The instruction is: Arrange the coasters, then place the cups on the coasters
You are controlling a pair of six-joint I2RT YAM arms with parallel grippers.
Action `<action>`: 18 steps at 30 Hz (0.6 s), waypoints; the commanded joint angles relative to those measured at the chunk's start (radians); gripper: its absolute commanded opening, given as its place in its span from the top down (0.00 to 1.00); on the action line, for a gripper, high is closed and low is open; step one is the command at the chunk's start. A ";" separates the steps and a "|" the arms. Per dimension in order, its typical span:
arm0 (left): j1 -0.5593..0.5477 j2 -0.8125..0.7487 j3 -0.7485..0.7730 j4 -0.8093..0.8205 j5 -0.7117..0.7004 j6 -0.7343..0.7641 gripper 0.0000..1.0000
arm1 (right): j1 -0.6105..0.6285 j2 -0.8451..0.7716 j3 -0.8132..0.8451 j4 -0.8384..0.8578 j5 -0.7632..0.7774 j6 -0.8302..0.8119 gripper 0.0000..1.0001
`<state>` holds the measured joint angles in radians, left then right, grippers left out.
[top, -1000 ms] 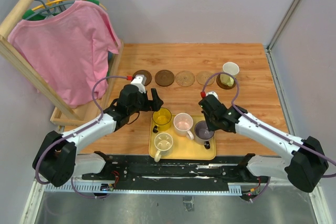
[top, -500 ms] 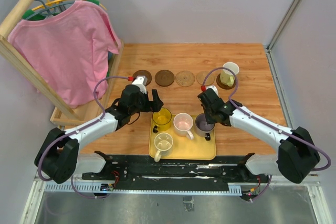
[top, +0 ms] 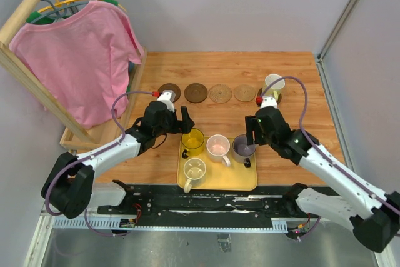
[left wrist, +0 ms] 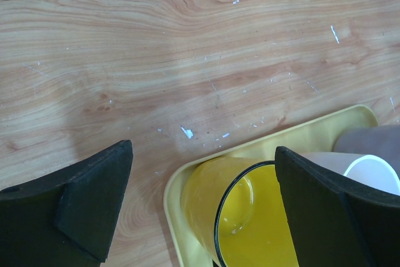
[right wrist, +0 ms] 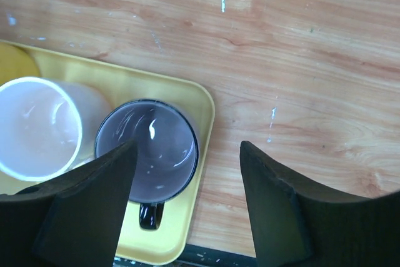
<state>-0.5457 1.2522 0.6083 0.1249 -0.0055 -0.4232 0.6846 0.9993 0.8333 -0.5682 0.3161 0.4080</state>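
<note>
A row of coasters lies at the back: dark brown ones [top: 169, 92] [top: 195, 92] and tan ones [top: 220, 94] [top: 244, 93]. A pale green cup [top: 273, 84] stands on another dark coaster at the right end. The yellow tray [top: 250, 182] holds the yellow cup [top: 192, 140], pink cup [top: 217, 146], purple cup [top: 242, 149] and cream cup [top: 194, 169]. My left gripper [left wrist: 203, 204] hangs open just behind the yellow cup [left wrist: 250, 217]. My right gripper [right wrist: 187, 179] is open over the right rim of the purple cup [right wrist: 150, 148], holding nothing.
A wooden rack with a pink shirt [top: 81, 60] stands at the left, its base frame [top: 75, 139] lying on the table. Grey walls close the back and right sides. The tray's right rim [right wrist: 203, 107] borders bare wood.
My right gripper has opened and risen over the purple cup, which stays on the tray. The left arm has barely moved.
</note>
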 commanded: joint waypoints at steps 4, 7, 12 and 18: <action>-0.008 -0.017 -0.005 0.019 0.003 0.014 0.00 | 0.045 -0.174 -0.106 -0.113 -0.088 0.118 0.29; -0.008 -0.016 -0.002 0.018 0.002 0.014 0.00 | 0.122 -0.179 -0.140 -0.133 -0.060 0.182 0.27; -0.008 -0.011 0.005 0.012 0.007 0.017 0.00 | 0.244 -0.162 -0.157 -0.104 -0.013 0.245 0.25; -0.008 -0.016 0.002 0.007 0.008 0.017 0.00 | 0.266 -0.071 -0.155 -0.124 0.002 0.276 0.27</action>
<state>-0.5457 1.2522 0.6083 0.1249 -0.0021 -0.4232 0.9348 0.8871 0.6785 -0.6643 0.2737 0.6258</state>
